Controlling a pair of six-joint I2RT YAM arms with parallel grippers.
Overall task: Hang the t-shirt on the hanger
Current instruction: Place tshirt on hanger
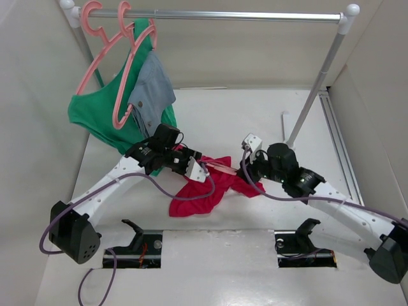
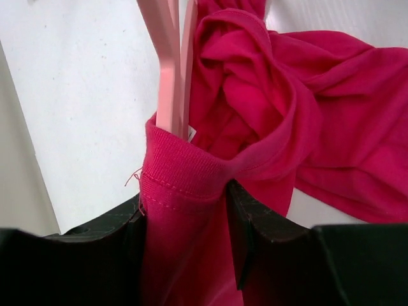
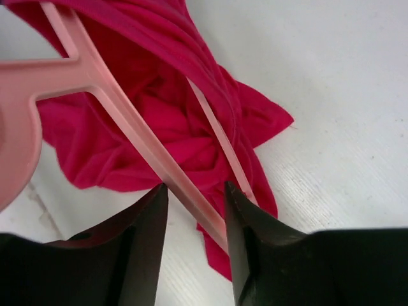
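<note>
The crimson t-shirt (image 1: 203,191) lies crumpled on the white table between the two arms. My left gripper (image 1: 205,164) is shut on its ribbed collar, which bulges up between the black fingers (image 2: 185,191). The salmon-pink hanger (image 2: 169,64) runs into the neck opening beside the bunched t-shirt (image 2: 255,102). In the right wrist view, one arm of the hanger (image 3: 121,102) crosses diagonally between the jaws of my right gripper (image 3: 194,188). The jaws stand apart, wider than the bar. The t-shirt (image 3: 172,127) is draped over the hanger's far end. From above, my right gripper (image 1: 243,171) sits at the shirt's right edge.
A metal clothes rail (image 1: 223,14) spans the back, with a slanted post (image 1: 312,95) coming down at the right. At its left end hang a green garment (image 1: 95,115) and a grey-blue garment (image 1: 153,89) on pink hangers (image 1: 121,83). White walls close in both sides.
</note>
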